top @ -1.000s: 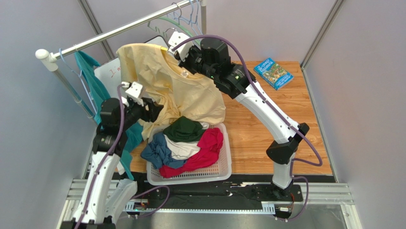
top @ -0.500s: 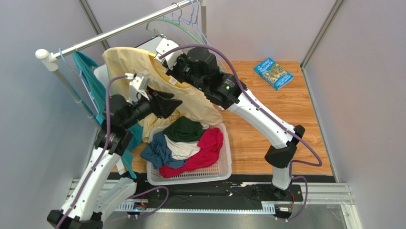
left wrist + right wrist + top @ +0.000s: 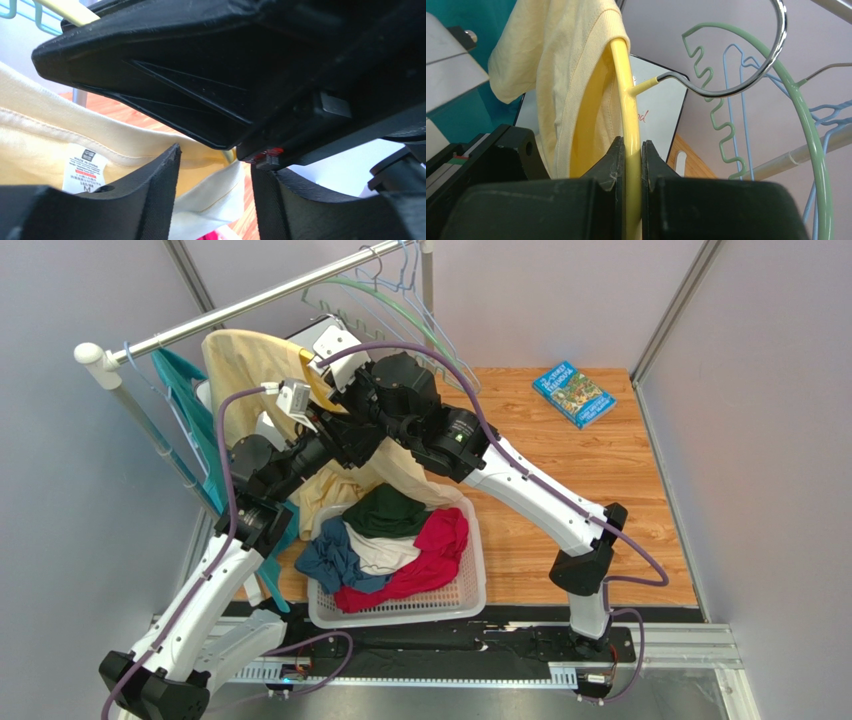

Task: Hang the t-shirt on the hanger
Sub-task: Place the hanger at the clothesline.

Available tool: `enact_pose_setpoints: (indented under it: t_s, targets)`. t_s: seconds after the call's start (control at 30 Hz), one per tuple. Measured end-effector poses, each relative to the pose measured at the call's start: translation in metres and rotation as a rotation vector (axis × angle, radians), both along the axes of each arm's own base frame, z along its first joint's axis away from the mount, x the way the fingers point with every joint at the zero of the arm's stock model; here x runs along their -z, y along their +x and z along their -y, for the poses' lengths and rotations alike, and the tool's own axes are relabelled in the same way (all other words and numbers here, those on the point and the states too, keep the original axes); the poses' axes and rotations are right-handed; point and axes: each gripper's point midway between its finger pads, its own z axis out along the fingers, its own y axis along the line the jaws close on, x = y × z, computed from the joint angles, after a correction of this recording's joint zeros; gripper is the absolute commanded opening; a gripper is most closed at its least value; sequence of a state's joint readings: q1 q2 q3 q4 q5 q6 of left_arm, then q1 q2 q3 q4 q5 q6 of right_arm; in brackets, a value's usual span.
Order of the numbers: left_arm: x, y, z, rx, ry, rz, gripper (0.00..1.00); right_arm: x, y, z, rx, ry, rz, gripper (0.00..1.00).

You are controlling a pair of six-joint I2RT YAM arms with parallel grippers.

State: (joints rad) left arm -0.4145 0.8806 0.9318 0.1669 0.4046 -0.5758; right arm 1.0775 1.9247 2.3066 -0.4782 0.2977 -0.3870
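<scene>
The yellow hanger [image 3: 626, 100] stands upright with its silver hook [image 3: 746, 85] curling right, and my right gripper [image 3: 632, 150] is shut on its bar. The cream-yellow t-shirt [image 3: 245, 355] hangs over the hanger's left side [image 3: 566, 65], and its lower part trails toward the basket. My left gripper [image 3: 215, 165] sits just under the right gripper's black body. Its jaws are open, with the shirt's cloth [image 3: 210, 200] showing in the gap between them. The ribbed neck and white label [image 3: 85, 170] lie to the left of the left finger [image 3: 150, 200].
A white basket [image 3: 470, 590] of mixed clothes sits at the near table edge. The rail [image 3: 250, 305] carries a teal garment [image 3: 190, 410], a pale green hanger [image 3: 801, 125] and light blue hangers [image 3: 736, 100]. A whiteboard [image 3: 661, 105] is behind the hanger. A book [image 3: 573, 393] lies at the back right.
The right arm carried the hanger and t-shirt left, along the rail. The left arm rose and reached in under the right gripper, and its jaws narrowed slightly.
</scene>
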Motion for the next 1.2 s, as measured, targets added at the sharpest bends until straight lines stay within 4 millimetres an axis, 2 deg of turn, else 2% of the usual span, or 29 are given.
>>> enact_pose_setpoints:
  t_s: [0.1, 0.33, 0.43, 0.47, 0.57, 0.73, 0.83, 0.87, 0.9, 1.03, 1.07, 1.2]
  targets:
    - [-0.001, 0.003, 0.002, -0.008, -0.019, 0.002, 0.45, 0.0, 0.004, 0.002, 0.029, 0.018, -0.008, 0.0]
    - [0.004, 0.013, 0.0, -0.053, -0.056, -0.021, 0.38, 0.002, 0.009, 0.002, 0.075, 0.067, -0.044, 0.0]
    - [0.002, 0.014, 0.0, -0.055, -0.065, -0.021, 0.23, 0.002, 0.011, 0.003, 0.098, 0.093, -0.059, 0.0]
    - [0.001, 0.013, 0.0, -0.052, -0.07, -0.023, 0.12, 0.003, 0.012, 0.003, 0.103, 0.099, -0.065, 0.0]
    - [0.001, 0.012, 0.0, -0.049, -0.091, -0.044, 0.0, 0.002, 0.012, 0.003, 0.108, 0.115, -0.075, 0.0]
    - [0.001, 0.011, -0.002, -0.06, -0.135, -0.09, 0.0, 0.0, 0.012, 0.002, 0.11, 0.14, -0.085, 0.0]
    - [0.001, 0.011, -0.003, -0.064, -0.153, -0.116, 0.0, 0.001, 0.011, 0.0, 0.101, 0.143, -0.091, 0.11]
    - [0.002, 0.011, -0.004, -0.066, -0.158, -0.127, 0.0, 0.002, 0.011, -0.001, 0.099, 0.142, -0.093, 0.2]
    - [0.003, 0.011, -0.004, -0.068, -0.16, -0.137, 0.0, 0.003, 0.01, -0.001, 0.095, 0.143, -0.095, 0.25]
    - [0.011, 0.015, -0.008, -0.091, -0.167, -0.184, 0.0, 0.003, 0.001, -0.013, 0.048, 0.172, -0.113, 0.34]
    - [0.013, 0.016, -0.009, -0.1, -0.168, -0.2, 0.0, 0.002, -0.001, -0.015, 0.039, 0.181, -0.114, 0.43]
    - [0.021, 0.021, -0.014, -0.129, -0.175, -0.248, 0.0, -0.005, -0.009, -0.019, 0.008, 0.209, -0.114, 0.5]
